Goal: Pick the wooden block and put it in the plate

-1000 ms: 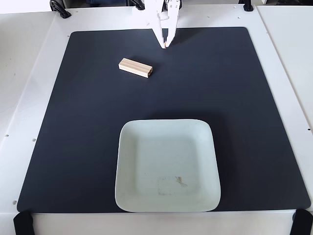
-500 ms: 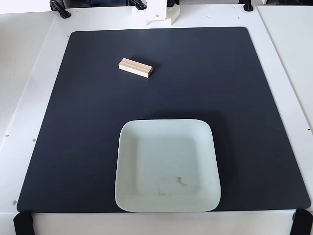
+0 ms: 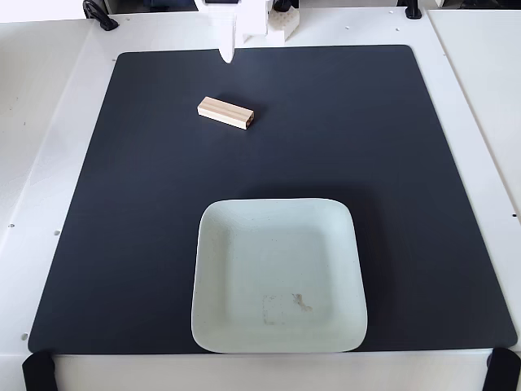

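The wooden block (image 3: 227, 113) is light tan and lies flat on the black mat in the upper left-middle of the fixed view, slightly angled. The plate (image 3: 210, 244) is a square pale mint-white dish with rounded corners at the mat's near edge, empty, with faint scuff marks inside. My white gripper (image 3: 226, 50) hangs at the top edge of the view, its tip pointing down just above the mat's far edge, a short way beyond the block and apart from it. Its fingers look pressed together with nothing between them. Most of the arm is out of view.
The black mat (image 3: 391, 163) covers most of the white table (image 3: 49, 122). The arm's white base (image 3: 269, 20) stands at the top centre. Black clamps (image 3: 37, 371) sit at the table's near corners. A black cable (image 3: 99, 15) lies at the top left.
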